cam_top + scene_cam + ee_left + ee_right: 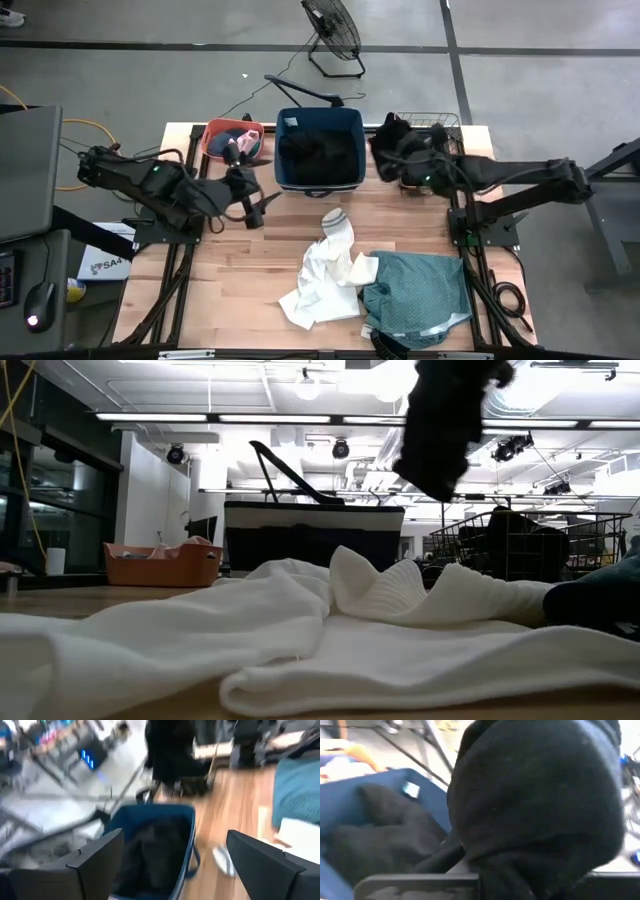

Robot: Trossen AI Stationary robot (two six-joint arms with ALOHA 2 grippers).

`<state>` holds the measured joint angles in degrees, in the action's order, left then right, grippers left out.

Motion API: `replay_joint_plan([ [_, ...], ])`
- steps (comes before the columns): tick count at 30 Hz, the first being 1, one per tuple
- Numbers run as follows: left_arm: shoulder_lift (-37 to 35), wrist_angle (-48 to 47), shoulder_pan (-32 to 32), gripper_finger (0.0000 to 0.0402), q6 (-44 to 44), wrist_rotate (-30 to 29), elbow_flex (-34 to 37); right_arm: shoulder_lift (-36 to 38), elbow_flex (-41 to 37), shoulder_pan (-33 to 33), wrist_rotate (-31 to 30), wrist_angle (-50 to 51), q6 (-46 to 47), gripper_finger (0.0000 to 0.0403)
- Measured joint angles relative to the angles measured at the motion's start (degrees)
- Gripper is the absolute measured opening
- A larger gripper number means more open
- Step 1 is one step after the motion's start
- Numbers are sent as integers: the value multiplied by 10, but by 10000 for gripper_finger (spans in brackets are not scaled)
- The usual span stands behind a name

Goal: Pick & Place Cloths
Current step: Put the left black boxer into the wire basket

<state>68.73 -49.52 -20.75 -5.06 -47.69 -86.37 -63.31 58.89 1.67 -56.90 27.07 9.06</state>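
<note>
A black cloth (392, 147) hangs bunched from my right gripper (408, 163), just right of the navy tub (352, 118); in the low view the same black cloth (448, 422) hangs high above the table. More black cloths (318, 150) lie inside the tub. White cloths (325, 272) and a teal-green cloth (418, 292) lie spread on the table near its front edge. My left gripper (258, 205) stands open in the air left of the tub, nothing between its fingers (95, 852). My right gripper is shut on the black cloth, a thick bunch of it (535, 815) bulging over and around the fingers and hiding where they meet it. The fingers come roughly level from the table's right side. The cloth is lifted clear and hangs slack below them.
An orange basin (215, 133) with small cloths stands at the far left, beside the tub. A wire basket (440, 122) stands at the far right, partly under the held cloth. Bare wood lies between the tub and the white cloths.
</note>
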Motion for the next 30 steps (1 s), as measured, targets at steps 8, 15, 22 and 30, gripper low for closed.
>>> replay_joint_plan([
  [8,6,-77,1,321,-112,1,10,51,1,116,3,159,122,24],
  [15,2,-75,1,319,-130,-9,64,37,1,228,118,276,200,24],
  [22,-21,-7,1,319,-134,-8,154,-11,1,310,194,377,227,24],
  [30,-115,153,1,319,-134,12,327,-98,1,344,260,389,214,24],
])
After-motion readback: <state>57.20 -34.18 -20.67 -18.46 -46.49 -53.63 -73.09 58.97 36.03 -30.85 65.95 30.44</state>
